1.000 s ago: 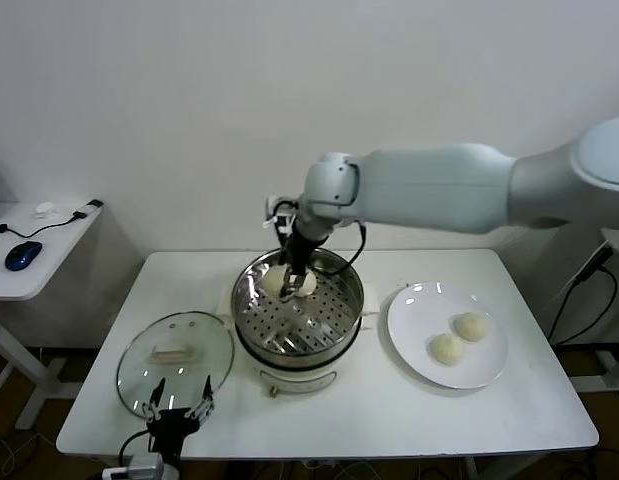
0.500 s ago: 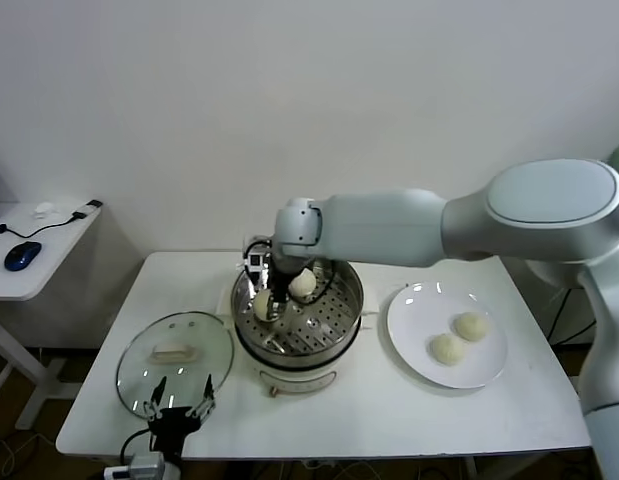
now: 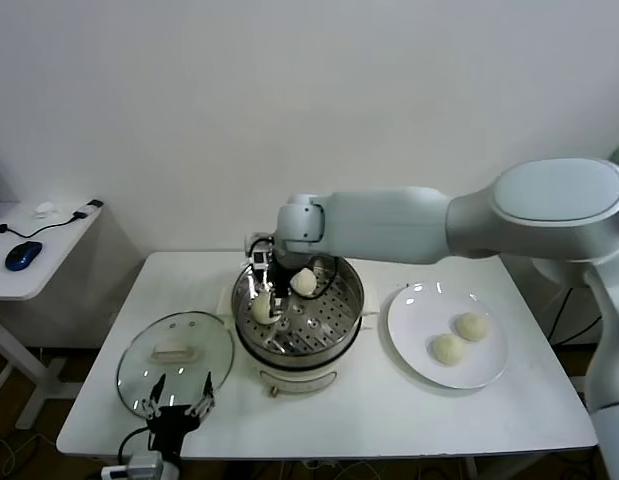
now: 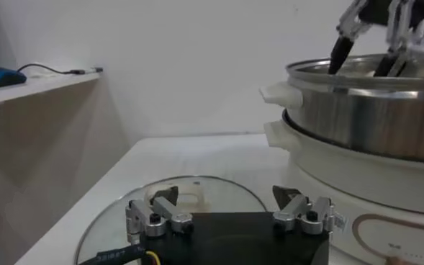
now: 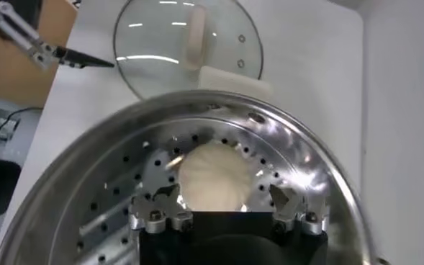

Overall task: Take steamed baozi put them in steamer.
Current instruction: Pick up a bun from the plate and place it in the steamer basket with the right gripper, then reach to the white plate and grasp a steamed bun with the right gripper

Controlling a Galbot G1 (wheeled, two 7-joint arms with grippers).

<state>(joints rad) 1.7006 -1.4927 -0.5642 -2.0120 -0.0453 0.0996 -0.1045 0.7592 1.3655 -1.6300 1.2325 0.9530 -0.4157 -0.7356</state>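
The steel steamer [image 3: 251,339] stands mid-table on its cream base. Two baozi lie on its perforated tray: one at the back [image 3: 304,282] and one at the left [image 3: 260,306]. My right gripper [image 3: 265,297] reaches into the pot over the left baozi. In the right wrist view its fingers [image 5: 160,199] stand wide open on both sides of that baozi [image 5: 215,176], which rests on the tray inside the steamer's rim [image 5: 327,180]. Two more baozi [image 3: 472,326] [image 3: 447,348] lie on the white plate [image 3: 417,300]. My left gripper [image 3: 177,413] is open and parked at the table's front left.
A glass lid [image 3: 174,350] with a white handle lies flat left of the steamer, just beyond the left gripper [image 4: 226,198]. The steamer wall [image 4: 370,122] and the lid [image 4: 122,216] show in the left wrist view. A side desk with a blue mouse [image 3: 22,254] stands at far left.
My right gripper moved down a little over the steamer's left side and opened fully, bringing a baozi down onto the tray. The left arm has not moved.
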